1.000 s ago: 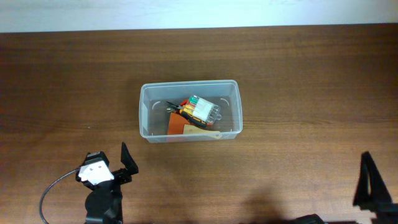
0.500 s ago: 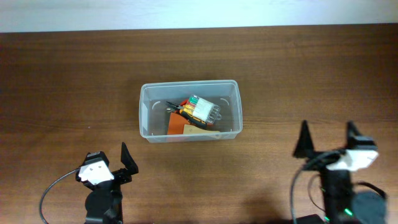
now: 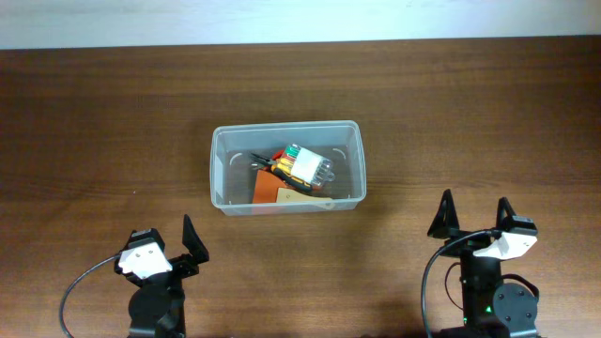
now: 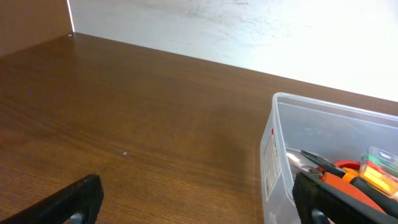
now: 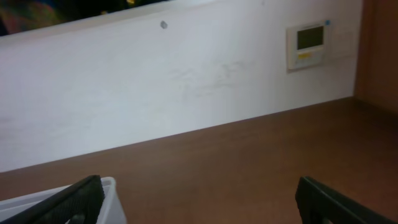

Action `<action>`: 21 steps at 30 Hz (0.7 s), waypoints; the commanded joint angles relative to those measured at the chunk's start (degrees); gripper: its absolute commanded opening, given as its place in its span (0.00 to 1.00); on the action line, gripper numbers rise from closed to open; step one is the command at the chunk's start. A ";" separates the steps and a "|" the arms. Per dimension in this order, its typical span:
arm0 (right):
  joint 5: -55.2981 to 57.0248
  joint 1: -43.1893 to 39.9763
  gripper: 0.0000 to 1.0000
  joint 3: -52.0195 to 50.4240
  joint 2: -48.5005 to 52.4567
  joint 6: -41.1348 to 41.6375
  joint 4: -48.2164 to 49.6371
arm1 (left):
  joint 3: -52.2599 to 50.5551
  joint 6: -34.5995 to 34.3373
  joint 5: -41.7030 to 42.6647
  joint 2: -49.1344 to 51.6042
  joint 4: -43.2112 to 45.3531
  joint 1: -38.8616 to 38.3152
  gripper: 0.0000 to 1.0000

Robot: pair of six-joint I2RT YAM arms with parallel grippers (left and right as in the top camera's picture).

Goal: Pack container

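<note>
The container [image 3: 219,169], a large clear plastic tub, stands at the table's middle. Inside lie orange-handled pliers [image 3: 277,178] and a small clear case of coloured bits [image 3: 310,165]. The tub's corner shows in the left wrist view [image 4: 280,155] and its rim edge in the right wrist view [image 5: 112,190]. My left gripper [image 3: 167,244] is open and empty near the front edge, left of the tub. My right gripper [image 3: 474,216] is open and empty at the front right, apart from the tub.
The brown wooden table [image 3: 470,113] runs to a white wall at the back. A wall thermostat [image 5: 309,45] shows in the right wrist view. A grey cable [image 3: 80,286] loops beside the left arm.
The right arm has swung in from the far right edge to the front right of the table, its fingers now pointing toward the back. The left arm has not moved.
</note>
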 commanded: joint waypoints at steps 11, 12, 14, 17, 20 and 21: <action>-1.73 -2.45 0.99 -4.87 -2.97 0.24 0.33 | -0.17 0.50 -0.20 -0.37 -0.11 -0.17 0.99; -1.90 -2.45 0.99 -5.27 -3.48 0.15 0.33 | -0.17 0.50 -0.20 -0.37 -0.11 -0.17 0.99; -2.84 -2.45 0.99 -6.05 -4.76 -1.25 0.35 | -0.17 0.50 -0.20 -0.37 -0.11 -0.17 0.99; -3.56 -2.45 0.99 -6.97 -5.05 -1.29 0.79 | -0.17 0.50 -0.20 -0.37 -0.11 -0.17 0.99; -3.87 -2.47 0.99 -7.78 -5.05 -1.27 0.90 | -0.17 0.50 -0.20 -0.37 -0.11 -0.17 0.99; -3.87 -2.47 0.99 -8.07 -5.05 -1.29 1.14 | -0.17 0.50 -0.20 -0.37 -0.11 -0.17 0.99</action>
